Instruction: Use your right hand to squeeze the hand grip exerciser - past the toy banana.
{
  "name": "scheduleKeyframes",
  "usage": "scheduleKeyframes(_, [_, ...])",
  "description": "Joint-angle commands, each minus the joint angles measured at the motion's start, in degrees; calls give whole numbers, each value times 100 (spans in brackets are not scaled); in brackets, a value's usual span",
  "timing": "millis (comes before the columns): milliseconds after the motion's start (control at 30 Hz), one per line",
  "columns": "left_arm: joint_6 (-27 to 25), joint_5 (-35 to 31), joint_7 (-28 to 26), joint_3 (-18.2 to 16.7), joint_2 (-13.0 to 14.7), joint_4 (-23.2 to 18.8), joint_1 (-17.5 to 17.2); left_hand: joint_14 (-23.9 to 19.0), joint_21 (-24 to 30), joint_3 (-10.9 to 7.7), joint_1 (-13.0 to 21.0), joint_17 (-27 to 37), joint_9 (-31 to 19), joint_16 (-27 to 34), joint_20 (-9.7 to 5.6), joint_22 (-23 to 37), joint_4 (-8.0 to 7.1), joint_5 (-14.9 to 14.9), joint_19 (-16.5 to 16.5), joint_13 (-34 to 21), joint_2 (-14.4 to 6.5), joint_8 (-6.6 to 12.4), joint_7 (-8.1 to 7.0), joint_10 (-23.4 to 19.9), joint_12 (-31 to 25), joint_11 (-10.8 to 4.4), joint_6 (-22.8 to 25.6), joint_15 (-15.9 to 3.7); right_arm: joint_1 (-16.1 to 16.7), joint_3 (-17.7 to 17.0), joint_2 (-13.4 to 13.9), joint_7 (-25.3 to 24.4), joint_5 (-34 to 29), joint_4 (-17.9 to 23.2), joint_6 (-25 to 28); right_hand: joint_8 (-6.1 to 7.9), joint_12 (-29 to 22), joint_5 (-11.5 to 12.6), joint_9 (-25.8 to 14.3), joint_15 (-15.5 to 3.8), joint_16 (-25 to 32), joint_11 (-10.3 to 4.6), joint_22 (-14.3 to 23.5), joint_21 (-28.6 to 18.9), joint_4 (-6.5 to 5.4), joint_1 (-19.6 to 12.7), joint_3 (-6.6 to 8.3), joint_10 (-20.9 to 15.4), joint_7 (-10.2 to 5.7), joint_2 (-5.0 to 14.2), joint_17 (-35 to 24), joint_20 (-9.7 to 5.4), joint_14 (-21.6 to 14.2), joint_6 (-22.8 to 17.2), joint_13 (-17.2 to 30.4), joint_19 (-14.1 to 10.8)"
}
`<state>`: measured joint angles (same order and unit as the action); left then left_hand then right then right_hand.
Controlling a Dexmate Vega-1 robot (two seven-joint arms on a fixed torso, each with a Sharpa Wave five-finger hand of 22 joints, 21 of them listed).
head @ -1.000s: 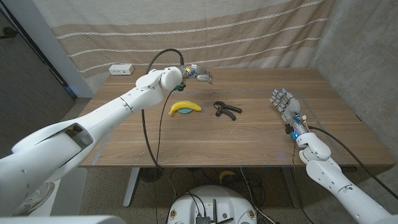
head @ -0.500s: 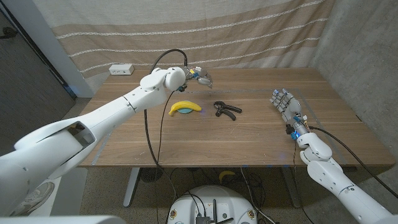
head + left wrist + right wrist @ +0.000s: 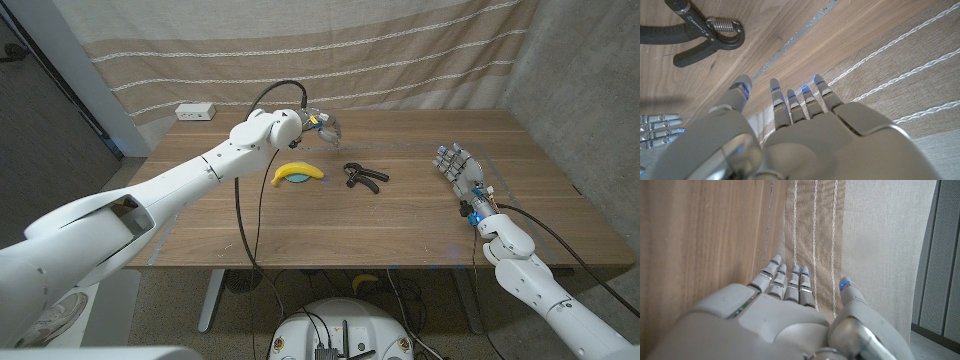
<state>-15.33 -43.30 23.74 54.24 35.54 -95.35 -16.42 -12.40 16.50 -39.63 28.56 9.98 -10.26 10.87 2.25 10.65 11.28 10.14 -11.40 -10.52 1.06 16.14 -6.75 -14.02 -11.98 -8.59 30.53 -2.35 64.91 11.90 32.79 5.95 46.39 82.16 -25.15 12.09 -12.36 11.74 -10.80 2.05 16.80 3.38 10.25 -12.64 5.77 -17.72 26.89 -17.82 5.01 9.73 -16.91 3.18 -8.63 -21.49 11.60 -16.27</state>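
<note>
Your right robot hand (image 3: 456, 166) is wide, holding nothing, well apart from the hand grip exerciser (image 3: 362, 177) lying on the tabletop (image 3: 400, 215) beside the toy banana (image 3: 297, 174). Risk: the left robot hand (image 3: 328, 125), also empty, hovers near; crossing arms could collide.

A yellow toy banana (image 3: 298, 174) with a blue-green patch lies on a brown wood-grain table (image 3: 330, 225) beside a black hand grip exerciser (image 3: 363, 177) with a silver coil spring. Both arms are glossy white; the left hand (image 3: 322, 124) and right hand (image 3: 459, 168) are pale grey, with blue lights at the fingertips (image 3: 742, 81). A beige curtain (image 3: 300, 50) with thin white stripes hangs behind. A white box (image 3: 195, 112) sits at the far corner.
</note>
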Motion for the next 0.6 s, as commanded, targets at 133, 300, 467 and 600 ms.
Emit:
scheduleKeyframes(133, [198,-576,-199,120,-113,193,-85,-113,21,13,245,12,-13,39,-33,-7,7,-17,-162,-22,113,15,-31,-75,-13,-39,87,-294,53,-4,18,-66,-8,57,42,40,-19,41,-21,-1,42,9,28,-14,5,63,-15,-94,23,-20,-33,9,-70,-100,24,-73])
scheduleKeyframes(300, [281,-749,-322,168,-165,310,-91,-164,15,59,437,12,-17,37,-72,-7,-4,-33,-228,-21,237,43,-84,-171,-22,-93,209,-348,47,0,18,-77,-15,57,52,47,-27,40,-22,1,49,17,29,-16,2,68,-16,-118,25,-19,-39,10,-84,-130,26,-78])
scheduleKeyframes(467, [385,-758,-374,172,-244,460,-80,-166,12,78,533,13,-20,29,-82,-5,-18,-35,-257,-20,265,41,-63,-203,-20,-85,235,-350,42,4,13,-89,-23,49,54,51,-30,40,-24,0,54,26,31,-19,-1,74,-18,-132,32,-19,-44,13,-94,-152,28,-89])
scheduleKeyframes(600, [460,-726,-465,171,-308,575,-83,-188,6,96,619,16,-20,32,-91,-2,-35,-36,-277,-20,267,41,-52,-259,-28,-97,275,-368,46,-2,17,-96,-18,53,62,48,-35,39,-26,7,62,46,32,-20,-3,80,-19,-148,30,-19,-50,13,-111,-161,31,-93])
